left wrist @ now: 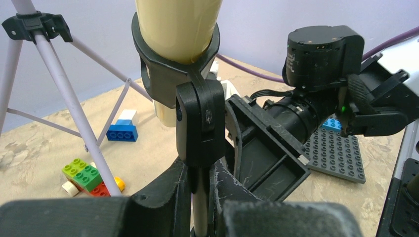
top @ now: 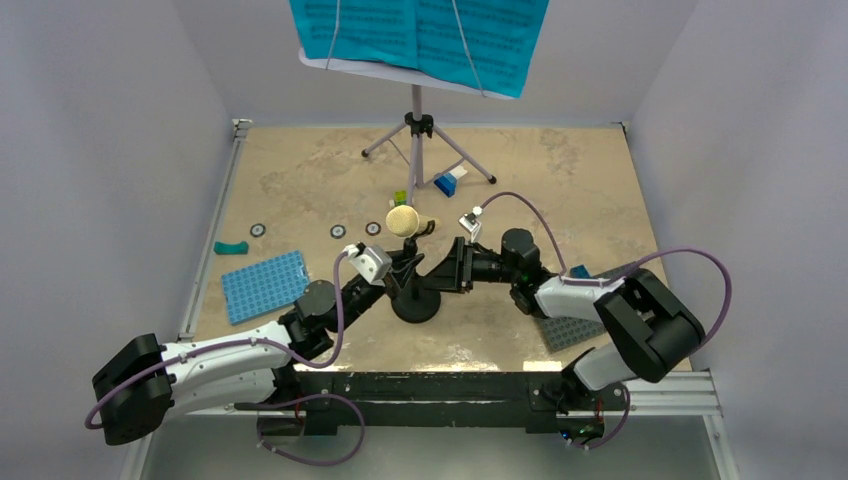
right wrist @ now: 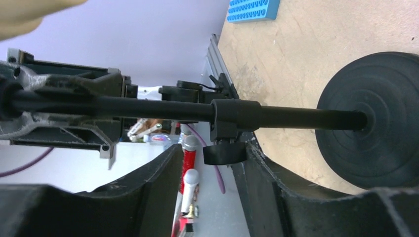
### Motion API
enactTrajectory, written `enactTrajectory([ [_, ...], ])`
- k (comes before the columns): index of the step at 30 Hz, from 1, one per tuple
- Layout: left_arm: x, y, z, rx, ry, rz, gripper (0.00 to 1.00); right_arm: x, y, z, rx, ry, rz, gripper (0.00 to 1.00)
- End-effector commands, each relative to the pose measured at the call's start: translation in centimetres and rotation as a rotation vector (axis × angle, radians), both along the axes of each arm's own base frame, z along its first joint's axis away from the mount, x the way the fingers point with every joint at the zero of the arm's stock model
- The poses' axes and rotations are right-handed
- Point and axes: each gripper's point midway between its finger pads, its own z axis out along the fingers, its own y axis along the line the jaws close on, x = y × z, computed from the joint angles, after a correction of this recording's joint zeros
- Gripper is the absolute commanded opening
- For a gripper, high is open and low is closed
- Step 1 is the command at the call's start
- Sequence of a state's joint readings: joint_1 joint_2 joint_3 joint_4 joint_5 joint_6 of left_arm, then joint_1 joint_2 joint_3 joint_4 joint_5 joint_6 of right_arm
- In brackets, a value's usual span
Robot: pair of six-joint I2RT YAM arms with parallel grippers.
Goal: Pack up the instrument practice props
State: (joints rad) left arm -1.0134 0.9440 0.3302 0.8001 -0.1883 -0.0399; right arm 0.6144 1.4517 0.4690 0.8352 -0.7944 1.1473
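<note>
While the left gripper (left wrist: 200, 174) is pinched tight on the thin pole of the black round-based mic stand (top: 415, 303), the cream cone-shaped toy microphone (left wrist: 177, 24) sits in the clip (left wrist: 168, 74) just above it. The right gripper (right wrist: 212, 160) is part open, its jaws straddling the pole's clamp knob (right wrist: 223, 154), with a gap on one side.

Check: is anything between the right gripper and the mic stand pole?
Nothing visible: the right gripper's fingers flank the clamp knob on the mic stand pole. The left gripper holds that pole nearer the microphone.
</note>
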Motion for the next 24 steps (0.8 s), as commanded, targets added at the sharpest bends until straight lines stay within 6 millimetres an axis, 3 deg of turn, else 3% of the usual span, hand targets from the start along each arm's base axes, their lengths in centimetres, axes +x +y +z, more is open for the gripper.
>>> enactTrajectory([
  [1, -0.8, -0.5, -1.4, 0.023, 0.028, -0.027, 0.00, 0.3, 0.6, 2.6, 0.123, -0.022, 0.014, 0.51],
  [7, -0.9, -0.4, -1.7, 0.025, 0.034, -0.027, 0.00, 0.5, 0.8, 2.8, 0.140, -0.017, 0.014, 0.36],
  [13, -0.8, -0.5, -1.9, 0.026, 0.042, -0.027, 0.00, 0.5, 0.6, 3.0, 0.101, -0.080, 0.019, 0.00],
  [20, -0.6, -0.6, -3.1, 0.049, 0.071, -0.017, 0.00, 0.1, 0.7, 3.1, 0.042, -0.193, 0.047, 0.00],
  [24, -0.6, -0.7, -3.8, 0.055, 0.090, -0.017, 0.00, 0.3, 1.1, 1.8, -0.167, -0.371, 0.031, 0.00],
])
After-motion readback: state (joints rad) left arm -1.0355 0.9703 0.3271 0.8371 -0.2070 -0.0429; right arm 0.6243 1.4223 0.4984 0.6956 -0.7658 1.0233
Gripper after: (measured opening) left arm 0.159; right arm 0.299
